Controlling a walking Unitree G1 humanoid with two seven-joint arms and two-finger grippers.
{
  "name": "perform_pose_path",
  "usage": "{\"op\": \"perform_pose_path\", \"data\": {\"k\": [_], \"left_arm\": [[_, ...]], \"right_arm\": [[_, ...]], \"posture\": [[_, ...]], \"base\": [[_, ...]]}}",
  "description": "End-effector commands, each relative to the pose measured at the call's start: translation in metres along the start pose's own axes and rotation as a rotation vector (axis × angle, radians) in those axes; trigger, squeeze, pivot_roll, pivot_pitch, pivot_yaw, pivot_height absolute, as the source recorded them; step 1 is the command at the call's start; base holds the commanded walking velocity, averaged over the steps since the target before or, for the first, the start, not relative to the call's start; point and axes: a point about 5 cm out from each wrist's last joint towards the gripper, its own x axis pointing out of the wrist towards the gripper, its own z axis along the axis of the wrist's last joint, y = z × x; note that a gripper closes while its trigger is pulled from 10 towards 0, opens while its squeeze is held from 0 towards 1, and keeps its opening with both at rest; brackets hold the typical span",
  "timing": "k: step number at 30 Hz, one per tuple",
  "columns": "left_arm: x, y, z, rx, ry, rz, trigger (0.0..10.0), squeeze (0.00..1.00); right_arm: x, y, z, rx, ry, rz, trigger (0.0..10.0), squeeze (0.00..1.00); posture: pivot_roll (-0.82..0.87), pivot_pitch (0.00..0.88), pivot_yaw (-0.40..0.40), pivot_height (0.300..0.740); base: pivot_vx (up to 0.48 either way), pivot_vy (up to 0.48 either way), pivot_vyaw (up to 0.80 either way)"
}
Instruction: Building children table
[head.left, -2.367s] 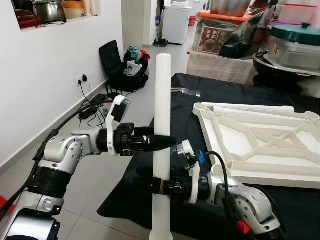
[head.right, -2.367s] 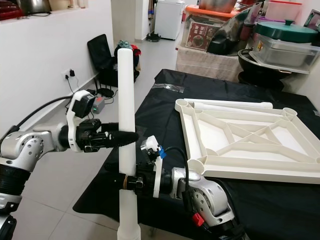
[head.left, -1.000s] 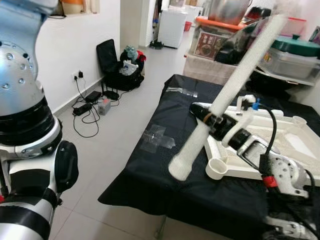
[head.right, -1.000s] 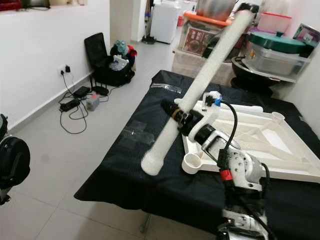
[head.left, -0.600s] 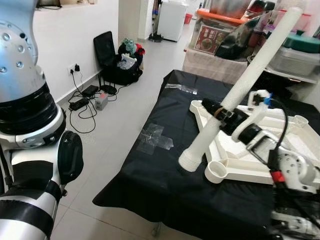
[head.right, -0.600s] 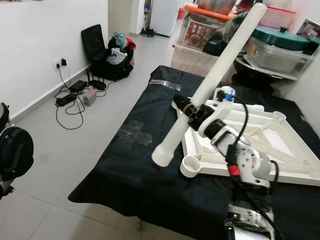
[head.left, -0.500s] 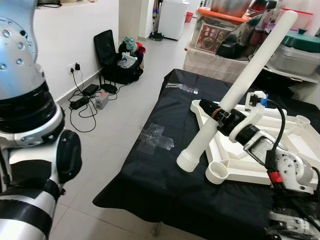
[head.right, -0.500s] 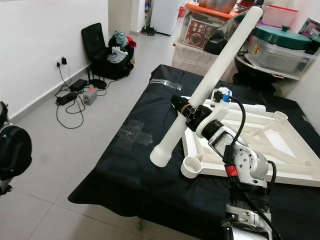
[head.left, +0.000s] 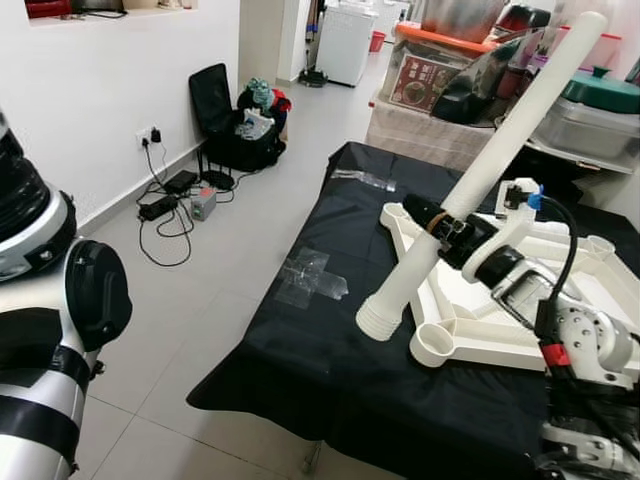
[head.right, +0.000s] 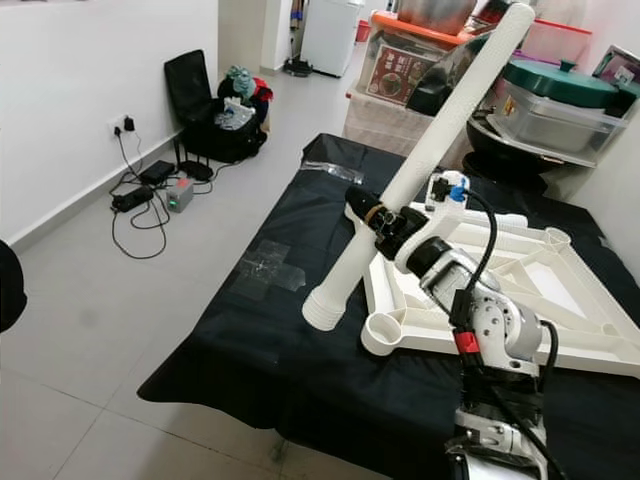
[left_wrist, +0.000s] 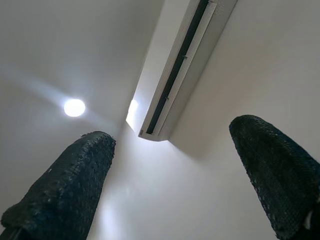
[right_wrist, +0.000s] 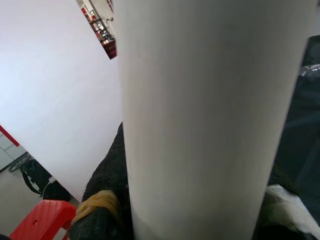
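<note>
Operator, note the colours on record. The long white plastic table leg (head.left: 497, 165) is plain white with no pattern. The white ribbed plastic tabletop frame (head.right: 500, 290) matches it. Your right gripper (head.left: 432, 218) has black fingers with a yellow-orange band around one finger; its arm is silver with a red tag and a blue clip. Your left gripper (left_wrist: 187, 175) shows black, pebble-textured fingers (left_wrist: 65, 190) against a white ceiling. The black cloth table cover (head.left: 330, 330) is uniformly black. The floor is pale grey tile, and the wall is white.
</note>
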Motion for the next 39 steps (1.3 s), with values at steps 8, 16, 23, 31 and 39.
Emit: {"op": "perform_pose_path", "data": {"k": [8,16,23,31,39], "left_arm": [[0.01,-0.014,0.002,0.093,0.042,-0.124,10.0,0.0],[-0.008,-0.001,0.028,0.114,-0.021,-0.046,10.0,0.0],[-0.018,0.0,-0.004,0.033,0.095,0.001,10.0,0.0],[-0.001,-0.009,-0.004,0.097,0.061,-0.035,10.0,0.0],[-0.001,-0.018,-0.016,0.114,0.091,-0.057,10.0,0.0]], "right_arm": [[-0.004,-0.002,0.0,-0.02,-0.029,-0.019,0.0,0.0],[-0.003,0.001,0.002,-0.031,-0.051,-0.013,0.0,0.0],[-0.006,0.002,-0.002,-0.02,-0.05,-0.018,0.0,0.0],[-0.004,0.001,-0.003,-0.02,-0.054,-0.015,0.0,0.0],[-0.009,0.002,-0.005,-0.032,-0.057,-0.032,0.0,0.0]], "posture": [[0.06,0.0,-0.179,0.74],[0.04,0.0,-0.163,0.74],[0.04,0.0,-0.169,0.74],[0.04,0.0,-0.161,0.74],[0.03,0.0,-0.163,0.74]], "base": [[0.0,0.0,0.0],[0.0,0.0,0.0],[0.0,0.0,0.0],[0.0,0.0,0.0],[0.0,0.0,0.0]]}}
